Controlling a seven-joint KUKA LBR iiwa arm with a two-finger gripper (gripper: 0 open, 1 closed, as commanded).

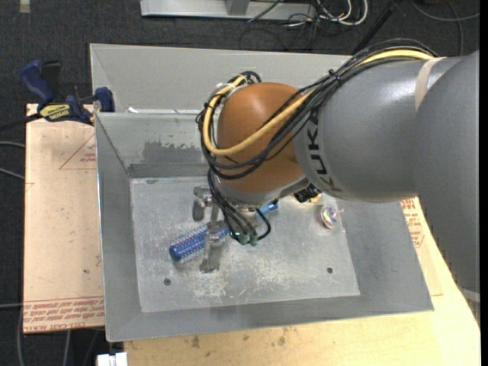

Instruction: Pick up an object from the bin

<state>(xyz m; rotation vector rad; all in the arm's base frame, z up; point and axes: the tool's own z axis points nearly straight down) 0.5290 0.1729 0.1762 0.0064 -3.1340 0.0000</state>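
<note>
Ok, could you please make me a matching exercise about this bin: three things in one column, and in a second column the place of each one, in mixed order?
Things
1. blue ridged piece
2. small shiny piece
3. orange cover

Places
A. fixed above the gripper, with yellow and black cables over it
B. on the floor of the bin, its right end right at the gripper
C. on the floor of the bin, toward the view's right, apart from the gripper

Pairs: 1-B; 2-C; 3-A

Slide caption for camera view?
Claw open over a blue ridged cylinder on the bin floor; small shiny piece apart.
</note>
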